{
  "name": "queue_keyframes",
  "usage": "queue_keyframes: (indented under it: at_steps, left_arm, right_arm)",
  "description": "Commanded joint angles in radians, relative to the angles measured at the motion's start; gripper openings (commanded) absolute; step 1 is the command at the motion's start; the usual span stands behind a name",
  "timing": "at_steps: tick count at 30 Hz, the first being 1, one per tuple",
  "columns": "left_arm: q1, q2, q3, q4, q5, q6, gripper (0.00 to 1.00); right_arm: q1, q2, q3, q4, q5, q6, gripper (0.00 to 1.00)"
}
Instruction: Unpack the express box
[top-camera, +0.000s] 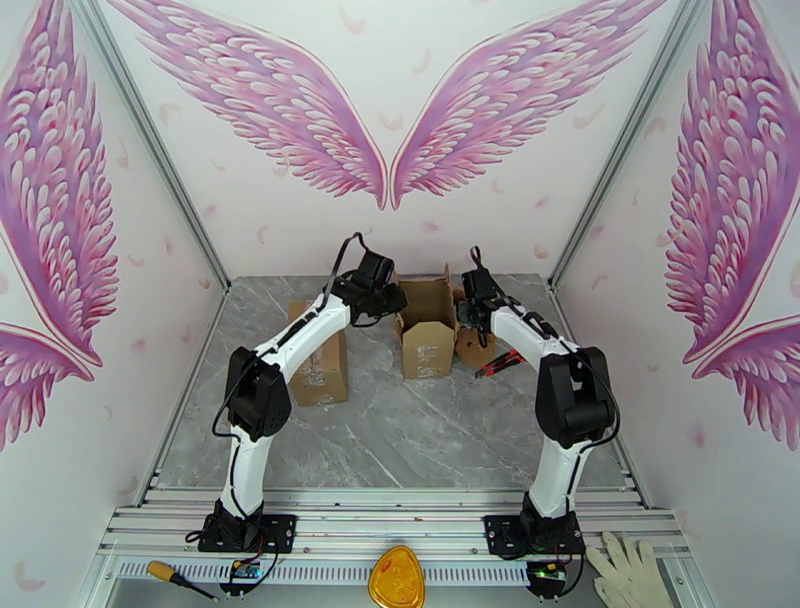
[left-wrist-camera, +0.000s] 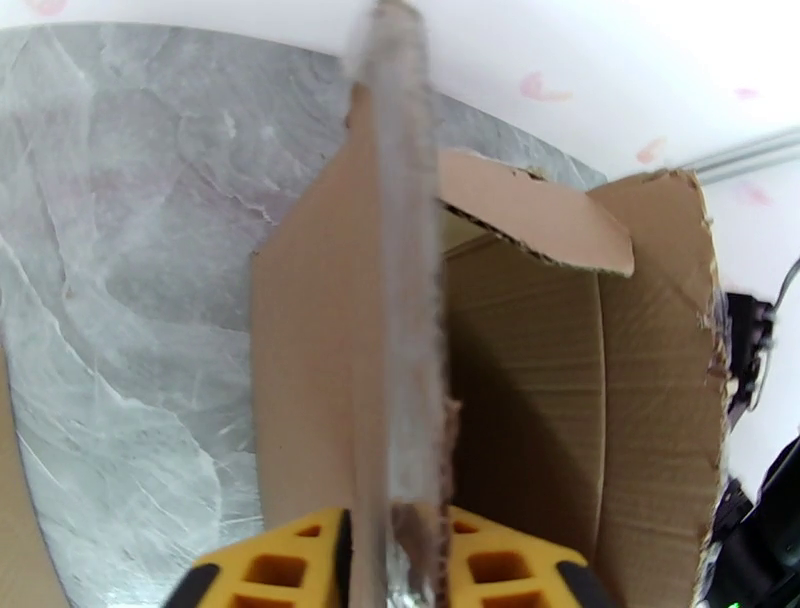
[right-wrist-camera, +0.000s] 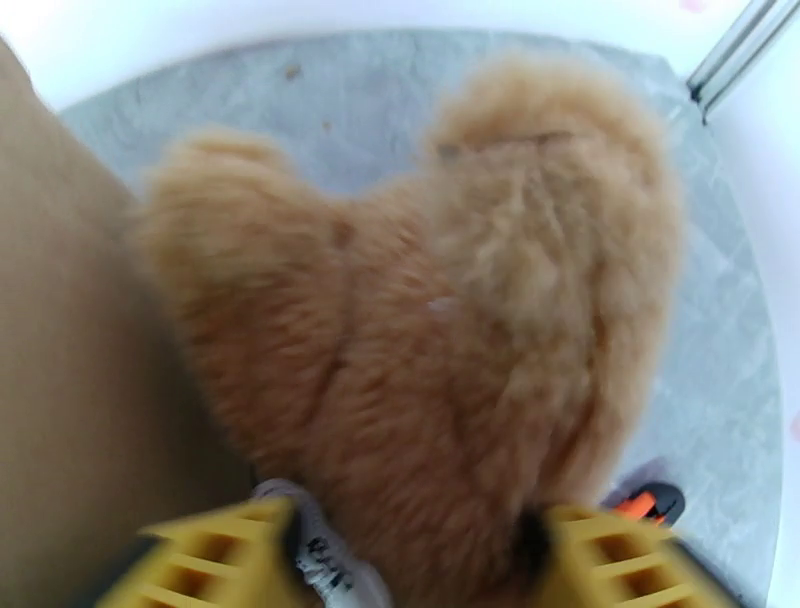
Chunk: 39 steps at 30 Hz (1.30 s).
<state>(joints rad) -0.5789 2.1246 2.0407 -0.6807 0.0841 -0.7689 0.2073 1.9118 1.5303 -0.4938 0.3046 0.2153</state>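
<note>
Right gripper spread wide round plush toy beside box: toy may drop. Left gripper straddles flap, grip unclear; flap could spring shut.

The open express box is plain brown cardboard, darker brown on its inside. The table under this box is grey with pale marble veins. The wall behind the box is white, with large pink and purple feathered wings. Left of the box, a second box has the same brown. Just right of the box, the plush toy is a fluffy light orange-brown and a tool is orange-red and black. The left arm and right arm are white with black joints. The left gripper and right gripper have yellow fingers.
</note>
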Motion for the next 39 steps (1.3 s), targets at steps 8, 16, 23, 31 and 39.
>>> queue_keyframes:
  at_steps: [8, 16, 23, 31, 39]
  left_arm:
    - [-0.018, -0.099, 0.041, -0.062, -0.050, 0.086, 0.80]
    - [-0.027, -0.241, 0.043, -0.117, -0.175, 0.232, 0.98]
    - [0.065, -0.419, -0.103, -0.158, -0.227, 0.305, 0.97]
    - [0.365, -0.688, -0.498, -0.114, -0.051, 0.289, 0.87]
    - [0.539, -0.797, -0.809, -0.032, 0.131, 0.320, 0.89]
  right_arm:
    - [0.009, -0.254, 0.029, -0.151, 0.027, -0.006, 1.00]
    - [0.039, -0.391, 0.037, -0.204, -0.020, -0.009, 1.00]
    - [0.147, -0.454, 0.134, -0.249, -0.060, -0.001, 1.00]
    - [0.374, -0.383, 0.252, -0.289, -0.143, 0.078, 0.98]
    - [0.468, -0.299, 0.254, -0.289, -0.198, 0.122, 0.96]
